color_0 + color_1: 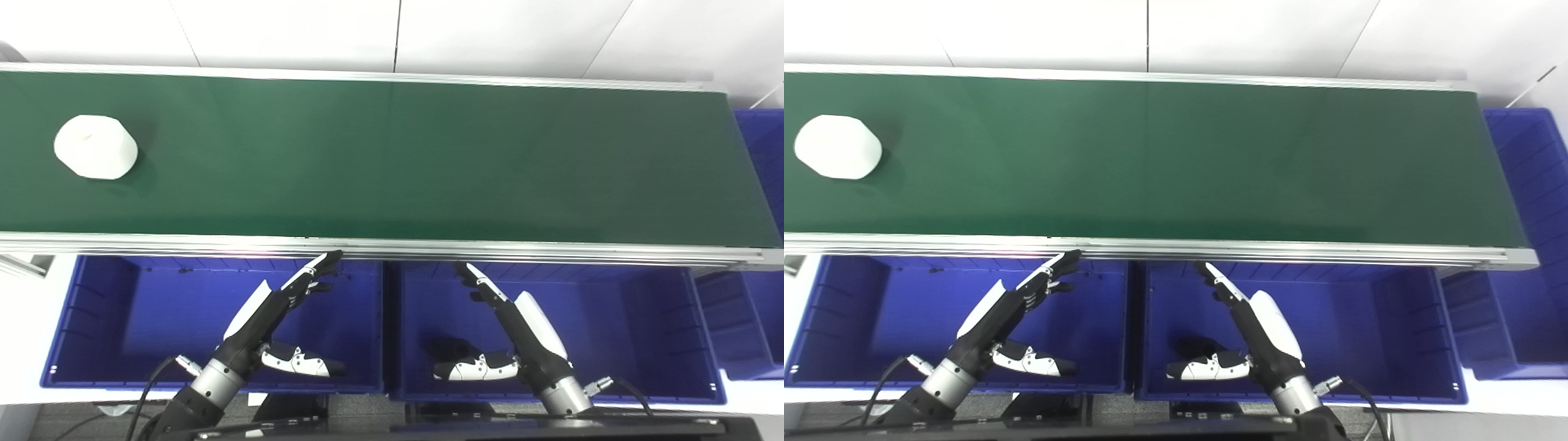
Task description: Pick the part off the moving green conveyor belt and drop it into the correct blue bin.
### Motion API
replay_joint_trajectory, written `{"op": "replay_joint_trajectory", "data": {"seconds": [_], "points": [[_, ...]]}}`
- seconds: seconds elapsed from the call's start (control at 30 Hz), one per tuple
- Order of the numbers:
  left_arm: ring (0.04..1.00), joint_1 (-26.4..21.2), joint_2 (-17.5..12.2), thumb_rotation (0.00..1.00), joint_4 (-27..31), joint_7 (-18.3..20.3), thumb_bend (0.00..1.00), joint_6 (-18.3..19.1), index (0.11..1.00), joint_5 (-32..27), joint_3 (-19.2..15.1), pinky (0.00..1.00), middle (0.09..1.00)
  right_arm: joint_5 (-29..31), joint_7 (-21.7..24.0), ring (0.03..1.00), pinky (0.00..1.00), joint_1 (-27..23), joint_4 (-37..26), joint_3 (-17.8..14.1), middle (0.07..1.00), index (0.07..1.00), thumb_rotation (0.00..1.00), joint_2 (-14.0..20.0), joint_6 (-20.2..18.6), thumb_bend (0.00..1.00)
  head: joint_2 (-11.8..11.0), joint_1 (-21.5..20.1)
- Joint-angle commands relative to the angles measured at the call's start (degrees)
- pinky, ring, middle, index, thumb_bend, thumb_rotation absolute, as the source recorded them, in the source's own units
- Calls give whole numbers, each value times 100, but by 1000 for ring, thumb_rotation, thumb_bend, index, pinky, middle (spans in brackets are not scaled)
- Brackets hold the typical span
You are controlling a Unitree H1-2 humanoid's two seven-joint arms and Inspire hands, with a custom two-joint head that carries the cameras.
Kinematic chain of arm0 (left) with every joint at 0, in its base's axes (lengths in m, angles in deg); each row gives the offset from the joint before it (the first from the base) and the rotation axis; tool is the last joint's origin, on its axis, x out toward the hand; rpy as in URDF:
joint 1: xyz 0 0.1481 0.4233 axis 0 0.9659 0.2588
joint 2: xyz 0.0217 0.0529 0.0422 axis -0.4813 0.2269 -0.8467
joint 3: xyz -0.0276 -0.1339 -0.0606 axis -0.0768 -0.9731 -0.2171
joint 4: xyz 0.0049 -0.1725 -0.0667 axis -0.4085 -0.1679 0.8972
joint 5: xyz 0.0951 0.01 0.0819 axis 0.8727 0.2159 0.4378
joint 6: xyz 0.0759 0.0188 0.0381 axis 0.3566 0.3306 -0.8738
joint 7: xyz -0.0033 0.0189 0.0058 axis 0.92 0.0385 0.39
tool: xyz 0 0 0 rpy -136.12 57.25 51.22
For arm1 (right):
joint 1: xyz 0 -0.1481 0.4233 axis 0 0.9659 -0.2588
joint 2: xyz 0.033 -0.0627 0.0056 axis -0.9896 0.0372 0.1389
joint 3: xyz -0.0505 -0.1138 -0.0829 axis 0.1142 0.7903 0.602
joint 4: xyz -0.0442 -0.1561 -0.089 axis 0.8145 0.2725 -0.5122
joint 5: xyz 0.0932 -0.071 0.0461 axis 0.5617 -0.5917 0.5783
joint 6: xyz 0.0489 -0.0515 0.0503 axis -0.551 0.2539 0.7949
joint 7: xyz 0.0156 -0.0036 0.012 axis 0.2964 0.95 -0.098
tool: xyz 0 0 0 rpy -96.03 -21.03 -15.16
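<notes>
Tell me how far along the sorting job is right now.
Nothing looks done yet. The white part sits untouched at the left end of the green belt. Both the left robot hand and right robot hand are open, hovering over the blue bins. Picking and dropping remain.

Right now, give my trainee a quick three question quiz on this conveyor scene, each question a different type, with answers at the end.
1. True or false: the white part lies at the left end of the green belt.
2. Which hand is nearer the part: A the left hand or B the right hand?
3. Fill in: both hands are open above the blue ____.

Key: 1 true. 2 A. 3 bins.
</notes>
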Motion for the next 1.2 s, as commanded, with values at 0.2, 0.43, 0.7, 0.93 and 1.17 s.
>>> {"op": "replay_joint_trajectory", "data": {"seconds": [0.2, 0.43, 0.7, 0.93, 1.17], "points": [[923, -28, 24, 251, -134, -143, 880, -253, 942, 171, 148, 821, 956, 153, -286, 884, 797, 14, 295, -63, 916, 930, 343, 113, 639, 932, -652, 1229], [859, -179, 29, 230, -408, -595, 913, -256, 904, 362, 454, 765, 906, 380, -311, 910, 841, -41, 654, -120, 929, 951, 309, 199, 903, 931, -1134, 1637], [835, -333, -105, 229, -559, -929, 922, -256, 888, 381, 691, 733, 889, 279, -380, 896, 815, -163, 898, -114, 921, 941, 280, 147, 1009, 938, -1399, 1589], [821, -273, -231, 218, -206, -1141, 920, -256, 873, 18, 804, 713, 876, 241, -460, 881, 793, -272, 1078, -65, 908, 927, 257, 92, 1048, 944, -1643, 1578], [812, -195, -355, 183, 993, -924, 942, -253, 836, -406, 504, 704, 859, 228, -462, 871, 774, -388, 1163, -17, 899, 926, 248, 44, 904, 940, -1784, 1591]]}}
